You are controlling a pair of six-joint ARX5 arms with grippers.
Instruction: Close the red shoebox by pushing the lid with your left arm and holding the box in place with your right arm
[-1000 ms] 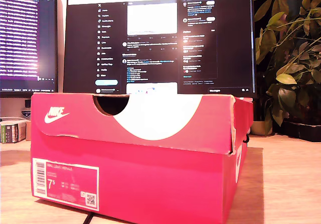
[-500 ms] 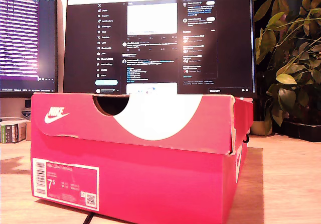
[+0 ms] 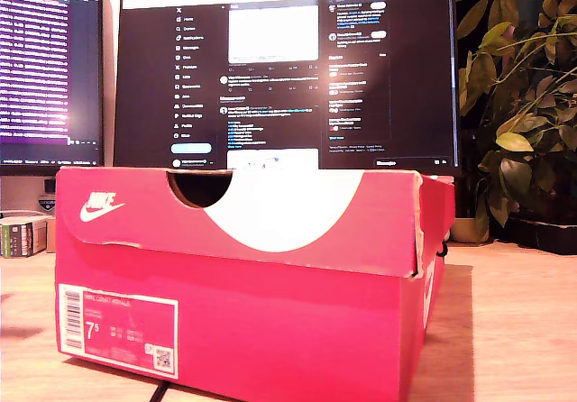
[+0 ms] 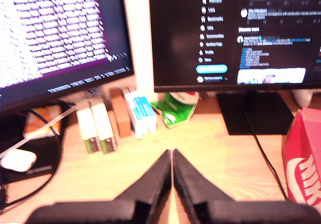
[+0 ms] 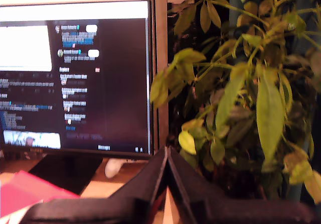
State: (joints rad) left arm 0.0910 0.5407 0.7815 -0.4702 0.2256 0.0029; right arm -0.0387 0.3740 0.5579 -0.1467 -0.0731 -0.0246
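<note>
A wooden desk [image 3: 514, 312] is being shown with two lit monitors behind it: a large dark monitor [image 3: 288, 73] in the middle and a second monitor [image 3: 50, 68] with purple-tinted text at the exterior view's left, while a leafy plant [image 3: 523, 105] is standing at the exterior view's right. The red shoebox [image 3: 243, 330] is sitting on the desk in the foreground of the exterior view, and its lid [image 3: 252, 213] is lying on top, flap hanging over the front. No arm is being shown in the exterior view. My first gripper [image 4: 171, 156] is being held above the desk with its fingertips pressed together on nothing, a corner of the box at the frame's edge. My second gripper [image 5: 167, 153] is likewise being held fully closed and empty, facing the plant.
</note>
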